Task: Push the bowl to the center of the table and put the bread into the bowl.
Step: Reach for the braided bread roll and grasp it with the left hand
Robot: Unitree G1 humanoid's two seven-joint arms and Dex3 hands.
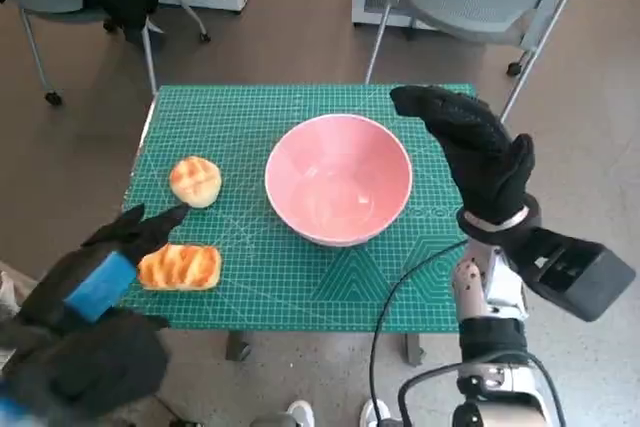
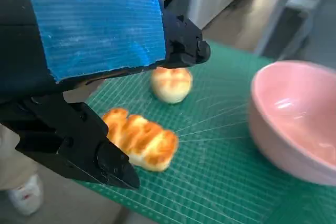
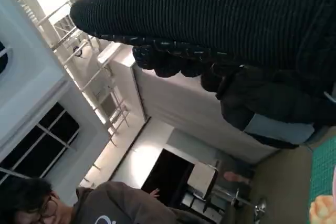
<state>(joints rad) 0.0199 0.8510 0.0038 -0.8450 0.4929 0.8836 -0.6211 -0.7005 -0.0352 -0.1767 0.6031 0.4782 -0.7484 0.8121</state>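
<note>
Lower left of the head view: my left hand hovers spread and empty beside the long bread; a crooked closure could shove it off the mat edge. Bowl sits centre; right hand open, empty.

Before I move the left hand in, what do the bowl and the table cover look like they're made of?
Bowl: glossy pink, smooth, likely glazed ceramic or hard plastic; soft highlights show inside. Table cover: matte green cutting mat with printed white grid lines, probably rubbery vinyl.
</note>
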